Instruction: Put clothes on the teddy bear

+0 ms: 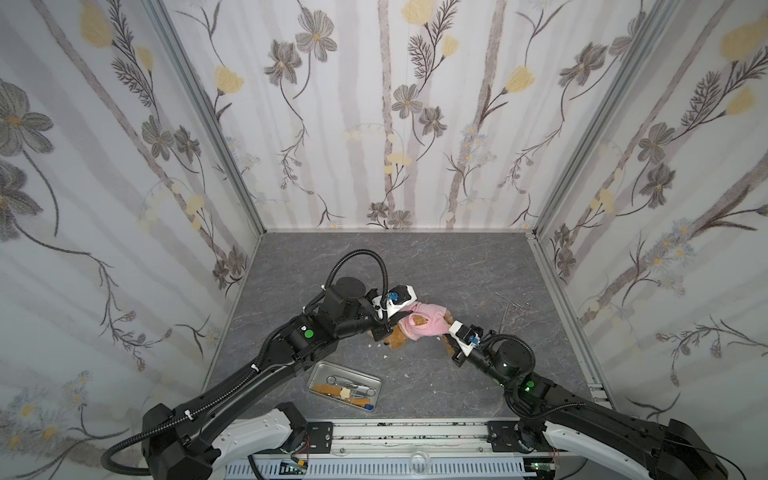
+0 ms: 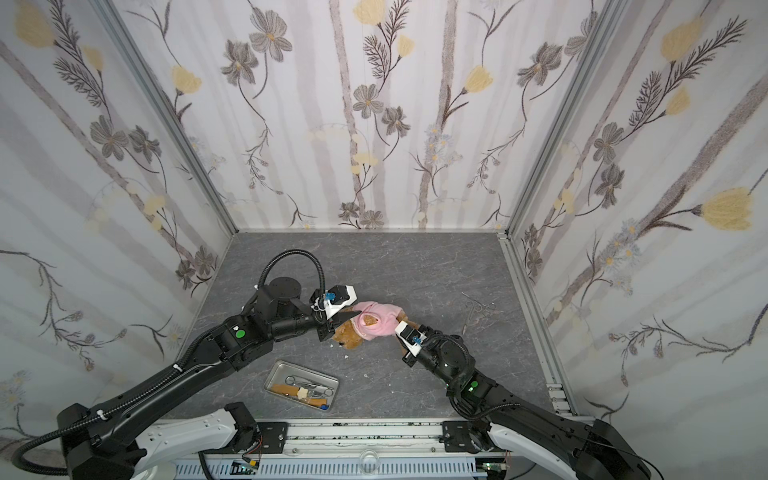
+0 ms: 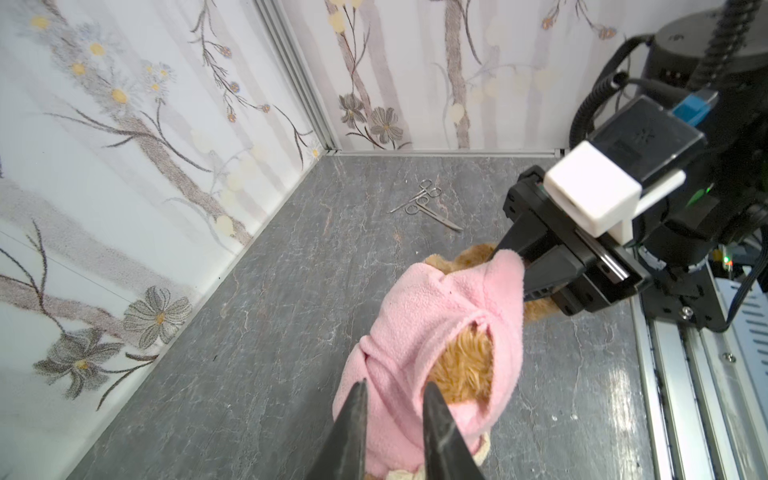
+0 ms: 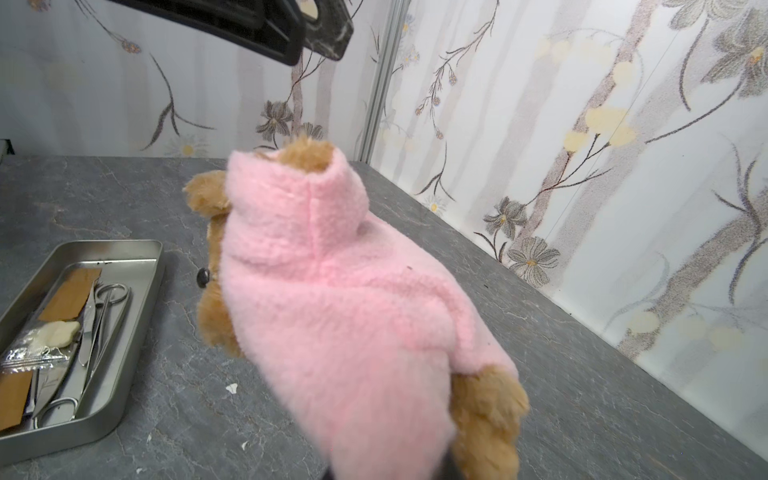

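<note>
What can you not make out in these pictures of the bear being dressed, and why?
- Right wrist view: the pink shirt hides most of the teddy bear, face included.
- Left wrist view: the right hand has its fingertips buried in the pink shirt.
- Left wrist view: the left hand is cut off by the picture's edge.
- Right wrist view: the tray runs off the picture's edge.

The left arm (image 1: 249, 374) comes in from the front and bends at its elbow toward the head of the teddy bear (image 1: 397, 337). The left gripper (image 3: 395, 384) points at the hood end of the pink shirt (image 1: 430, 321), its two fingers a little apart. The right arm (image 1: 540, 392) reaches in low to the bear's other end. The right gripper (image 3: 515, 266) pinches the shirt's edge there, squeezed tight.
</note>
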Tool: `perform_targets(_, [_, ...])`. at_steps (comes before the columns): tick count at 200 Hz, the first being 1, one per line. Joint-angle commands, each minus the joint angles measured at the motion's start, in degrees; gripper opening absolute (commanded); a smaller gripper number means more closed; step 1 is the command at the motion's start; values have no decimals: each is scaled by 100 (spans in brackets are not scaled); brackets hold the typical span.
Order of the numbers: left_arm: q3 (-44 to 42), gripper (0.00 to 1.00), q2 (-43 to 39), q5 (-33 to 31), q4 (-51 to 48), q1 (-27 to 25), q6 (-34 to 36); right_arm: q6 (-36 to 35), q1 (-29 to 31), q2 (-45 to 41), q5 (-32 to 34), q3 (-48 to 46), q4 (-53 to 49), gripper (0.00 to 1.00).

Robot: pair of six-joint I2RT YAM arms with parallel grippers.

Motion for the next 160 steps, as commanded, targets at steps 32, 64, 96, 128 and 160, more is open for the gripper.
perform_targets(32, [395, 11, 519, -634, -905, -357, 1317, -390, 46, 107, -11, 139, -27, 0])
perform_targets(64, [464, 13, 730, -611, -1060, -474, 1466, -375, 48, 101, 42, 119, -40, 0])
perform_targets(96, [489, 19, 774, -498, -1084, -500, 1512, -364, 49, 90, 102, 101, -50, 0])
perform_targets(128, [507, 23, 740, -298, -1098, -505, 1487, -355, 46, 83, 104, 121, -62, 0])
perform_targets(160, [529, 25, 669, -138, -1098, -502, 1507, -342, 52, 65, 115, 125, -78, 0])
